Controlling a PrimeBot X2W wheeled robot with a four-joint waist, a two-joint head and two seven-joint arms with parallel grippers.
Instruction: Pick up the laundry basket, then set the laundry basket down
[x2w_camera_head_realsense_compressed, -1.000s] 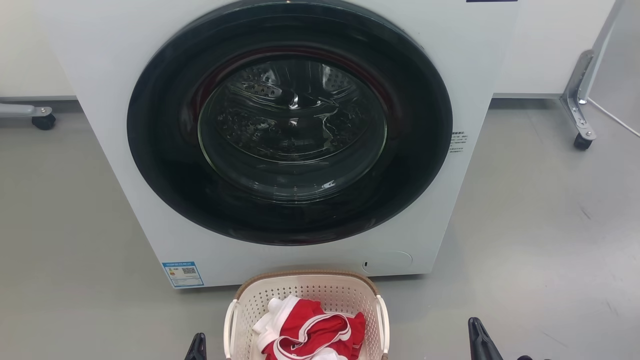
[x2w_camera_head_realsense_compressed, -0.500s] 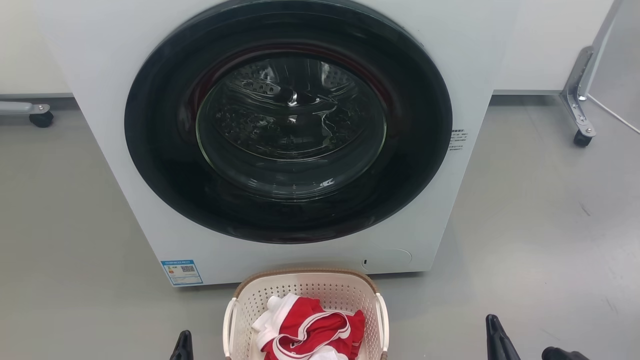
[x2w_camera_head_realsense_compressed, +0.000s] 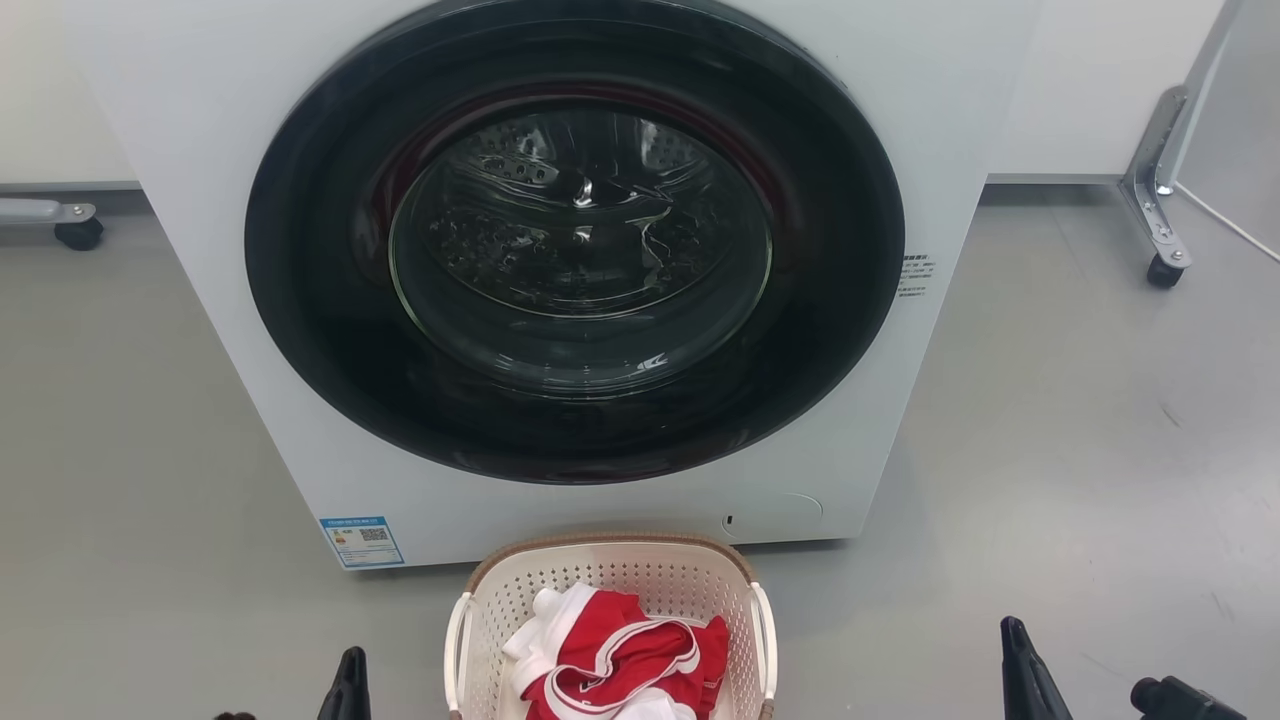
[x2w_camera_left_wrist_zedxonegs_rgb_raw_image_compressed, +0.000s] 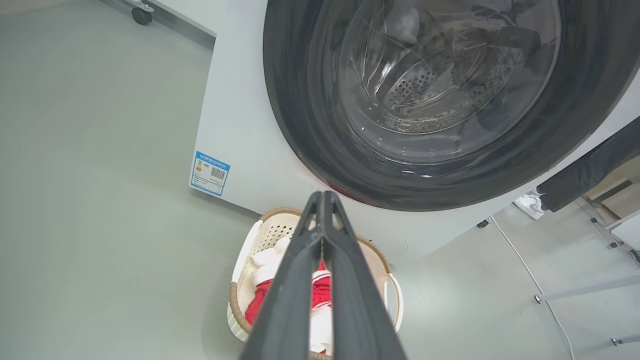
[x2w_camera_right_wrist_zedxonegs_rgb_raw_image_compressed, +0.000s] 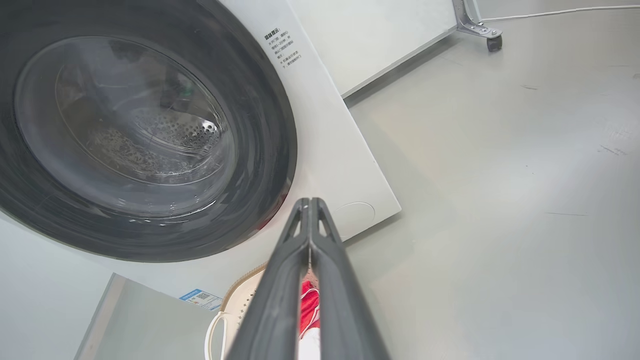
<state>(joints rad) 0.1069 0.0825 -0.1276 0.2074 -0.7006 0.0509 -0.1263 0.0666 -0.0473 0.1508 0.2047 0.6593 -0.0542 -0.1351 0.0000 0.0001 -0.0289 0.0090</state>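
The laundry basket, cream perforated plastic with a brown woven rim and white side handles, stands on the grey floor just in front of the washer. Red and white clothes lie in it. My left gripper pokes up at the bottom edge, left of the basket and apart from it. My right gripper is farther off on the basket's right. The left wrist view has its shut fingers over the basket. The right gripper is shut too, over the bare floor. Neither holds anything.
A white front-loading washer with a round dark glass door, shut, rises right behind the basket. Wheeled frame legs stand at the far right and far left. A person's dark trouser leg and white shoe are beside the washer.
Both gripper tips have spread outward from the basket, the left one leftward and the right one rightward. The head camera has shifted slightly. The basket stays on the floor.
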